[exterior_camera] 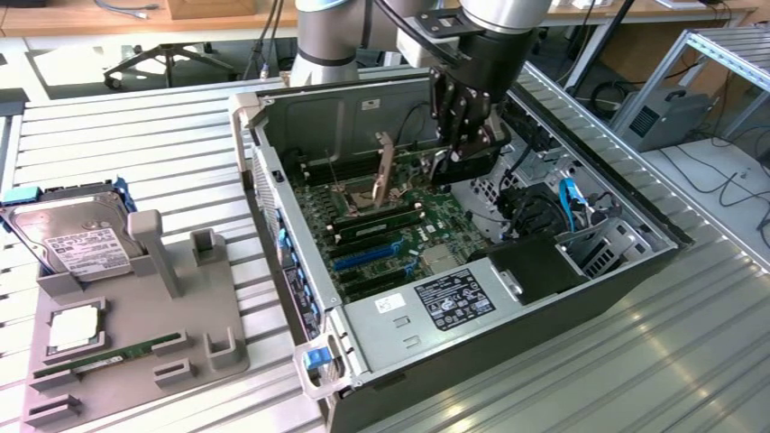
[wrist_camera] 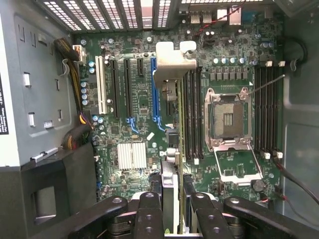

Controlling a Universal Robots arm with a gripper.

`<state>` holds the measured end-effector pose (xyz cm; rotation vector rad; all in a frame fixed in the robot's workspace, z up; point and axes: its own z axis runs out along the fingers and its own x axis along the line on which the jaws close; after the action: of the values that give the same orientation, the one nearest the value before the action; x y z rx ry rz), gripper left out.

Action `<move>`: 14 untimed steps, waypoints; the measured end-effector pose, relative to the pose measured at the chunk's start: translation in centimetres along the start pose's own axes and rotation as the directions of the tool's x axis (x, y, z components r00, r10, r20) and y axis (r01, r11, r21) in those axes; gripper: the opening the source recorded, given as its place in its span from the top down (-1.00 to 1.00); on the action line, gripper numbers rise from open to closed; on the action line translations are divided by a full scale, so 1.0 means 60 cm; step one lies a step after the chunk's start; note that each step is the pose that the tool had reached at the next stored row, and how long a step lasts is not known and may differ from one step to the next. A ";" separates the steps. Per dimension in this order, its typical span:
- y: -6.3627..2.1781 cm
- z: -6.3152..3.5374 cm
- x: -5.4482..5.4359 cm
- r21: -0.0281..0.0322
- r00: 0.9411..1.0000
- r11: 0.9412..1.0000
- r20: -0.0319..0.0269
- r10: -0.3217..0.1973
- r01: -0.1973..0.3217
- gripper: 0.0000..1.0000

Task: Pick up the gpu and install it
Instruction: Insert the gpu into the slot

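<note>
Two fingers (wrist_camera: 149, 211) of the gripper (wrist_camera: 172, 199) clamp the gpu (wrist_camera: 172, 67) edge-on, hanging above the motherboard (wrist_camera: 142, 107) inside the open computer case (exterior_camera: 481, 379). Judging by this, installing is in hand; seating calls for lining its edge over a long slot (wrist_camera: 154, 104).

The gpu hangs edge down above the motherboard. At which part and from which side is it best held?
Take the gpu by its upper long edge, from straight above, one finger on each flat face. The card is thin and hangs on edge over the motherboard, so its faces give parallel surfaces and the lower edge is left clear. The gripper holds it this way.
</note>
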<state>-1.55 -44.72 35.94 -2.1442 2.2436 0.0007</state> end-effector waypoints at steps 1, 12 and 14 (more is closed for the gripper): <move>0.000 0.000 0.000 0.000 1.000 1.000 0.000 0.000 0.000 0.47; 0.004 0.001 0.002 0.000 1.000 1.000 0.000 0.000 0.000 0.47; 0.004 0.001 0.003 0.000 1.000 1.000 0.000 0.000 0.000 0.47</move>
<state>-1.81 -44.86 35.84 -2.1442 2.2436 0.0007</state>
